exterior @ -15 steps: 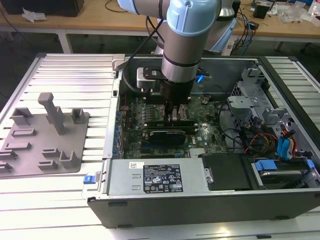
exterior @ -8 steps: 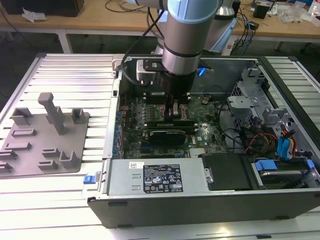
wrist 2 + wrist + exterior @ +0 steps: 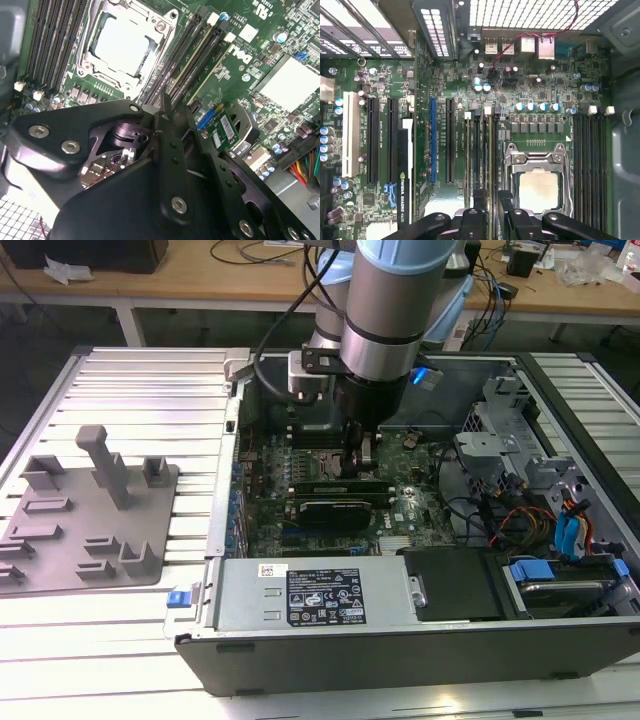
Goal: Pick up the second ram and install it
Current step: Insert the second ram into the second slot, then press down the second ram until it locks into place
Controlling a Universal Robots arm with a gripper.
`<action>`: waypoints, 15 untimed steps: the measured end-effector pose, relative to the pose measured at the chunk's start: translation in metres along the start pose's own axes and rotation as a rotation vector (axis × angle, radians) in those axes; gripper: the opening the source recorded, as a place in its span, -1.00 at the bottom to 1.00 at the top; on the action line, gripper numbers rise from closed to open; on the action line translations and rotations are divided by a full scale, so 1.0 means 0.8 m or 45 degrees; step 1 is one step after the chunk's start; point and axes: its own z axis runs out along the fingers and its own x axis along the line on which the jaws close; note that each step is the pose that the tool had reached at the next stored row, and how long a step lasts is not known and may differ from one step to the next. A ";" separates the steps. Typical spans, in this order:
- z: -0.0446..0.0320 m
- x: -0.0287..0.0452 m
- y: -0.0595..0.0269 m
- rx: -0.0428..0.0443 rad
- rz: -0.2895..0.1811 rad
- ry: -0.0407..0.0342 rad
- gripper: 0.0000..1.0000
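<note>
My gripper (image 3: pixel 352 472) reaches down into the open computer case (image 3: pixel 560 420), right at the memory slots beside the silver processor (image 3: pixel 538 190). In the first wrist view its two dark fingers (image 3: pixel 479 197) close on the second ram (image 3: pixel 492 150), a thin stick seen edge-on. The stick stands along one slot in line with the others. In the second wrist view the gripper (image 3: pixel 165 100) is pinched together at the near end of the slot rows. In the exterior view the ram (image 3: pixel 335 485) is a long dark bar under the fingers.
On the slatted table at the exterior view's left lies the grey fixture plate (image 3: pixel 90 510) with upright posts. A graphics card (image 3: pixel 335 508) sits just in front of the slots. The power supply (image 3: pixel 310 595), drive cage (image 3: pixel 500 430) and cables (image 3: pixel 520 520) crowd the case.
</note>
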 end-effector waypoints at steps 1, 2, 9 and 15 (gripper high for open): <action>0.0000 0.0000 0.000 0.000 0.000 -0.0001 -0.54; 0.0000 0.0000 0.000 0.000 0.000 -0.0001 -0.54; 0.0000 0.0000 -0.001 0.000 0.000 0.0000 -0.84; 0.0000 0.0000 -0.001 0.000 0.000 -0.0001 -0.84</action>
